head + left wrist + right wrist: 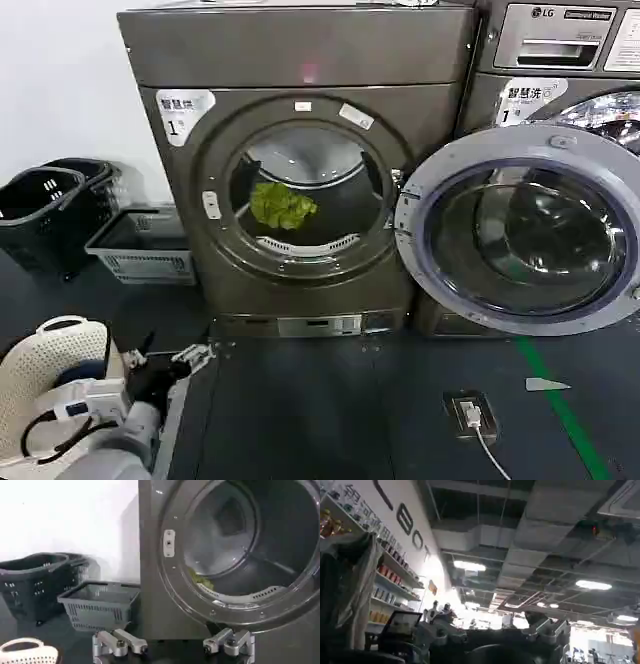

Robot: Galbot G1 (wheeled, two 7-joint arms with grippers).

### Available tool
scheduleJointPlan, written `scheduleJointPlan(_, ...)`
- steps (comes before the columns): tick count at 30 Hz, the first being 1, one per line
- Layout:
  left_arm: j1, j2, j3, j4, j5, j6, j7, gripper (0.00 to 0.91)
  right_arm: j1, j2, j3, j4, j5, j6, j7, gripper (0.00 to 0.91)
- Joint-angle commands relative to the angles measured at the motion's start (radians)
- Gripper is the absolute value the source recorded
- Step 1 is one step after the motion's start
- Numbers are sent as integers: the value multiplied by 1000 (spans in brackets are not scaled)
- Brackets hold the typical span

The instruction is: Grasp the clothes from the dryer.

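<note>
— Head view first: what can you read on the machines?

— The big bronze-grey metal dryer [300, 170] carries a white sticker with Chinese characters and a "1" at its upper left corner. The bronze-grey neighbour with the control panel [560, 60] shows "LG" on that panel and a similar sticker with a "1". In my right wrist view, large dark letters run along a white wall; I can make out what look like "B", "O" and "T", no more.

— Where are the clothes?

— The small lime-green bundle of wrinkly fabric [282, 205] lies inside the drum, at the lower left of the round port, just behind the perforated lip. My left wrist view catches a sliver of it [202, 581] over the port's rim.

— And your grippers?

— My left gripper [190, 356] is held well above the floor, in front of the dryer's lower left corner, well apart from the port; its fingers [120, 642] are spread apart, holding nothing. My right gripper [495, 630] points up at the ceiling; whether it is open I cannot tell.

— Room to move?

— The round glass door [520, 230] hangs swung open to the right, covering the neighbour's front. A grey slatted plastic basket [140, 245] and two black baskets [50, 205] stand left of the dryer. The dark floor before the port is open.
</note>
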Motion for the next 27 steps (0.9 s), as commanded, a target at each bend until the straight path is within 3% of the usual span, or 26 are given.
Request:
scheduleJointPlan(1, 0, 4, -1, 3, 3, 49, -3, 907, 0, -1, -9, -11, 46, 41, 14, 907)
scheduleJointPlan(27, -6, 8, 0, 4, 4, 49, -9, 907, 16, -1, -24, -5, 48, 26, 34, 907)
